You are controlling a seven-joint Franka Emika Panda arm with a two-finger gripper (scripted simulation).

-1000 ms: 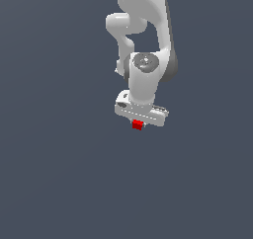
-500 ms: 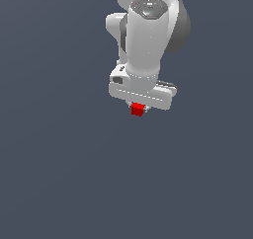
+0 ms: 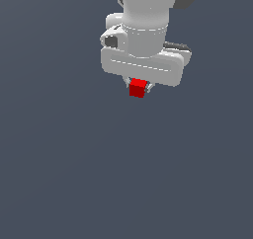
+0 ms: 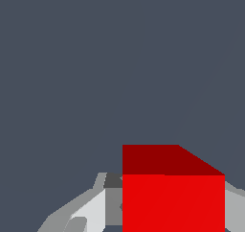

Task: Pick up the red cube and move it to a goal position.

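The red cube [image 3: 138, 88] is a small bright red block held between the fingers of my white gripper [image 3: 138, 88], just below the wide white hand. The gripper is shut on it and carries it in the air, high in the exterior view. In the wrist view the red cube [image 4: 172, 192] fills the space between the grey-white fingers [image 4: 91, 207], seen against plain dark grey ground. No goal marker shows in either view.
Only a flat, featureless dark grey surface [image 3: 123, 174] lies below and around the arm. No other objects or edges show.
The arm has risen and come closer to the exterior camera, carrying the red cube with it. The grip on the cube is unchanged.
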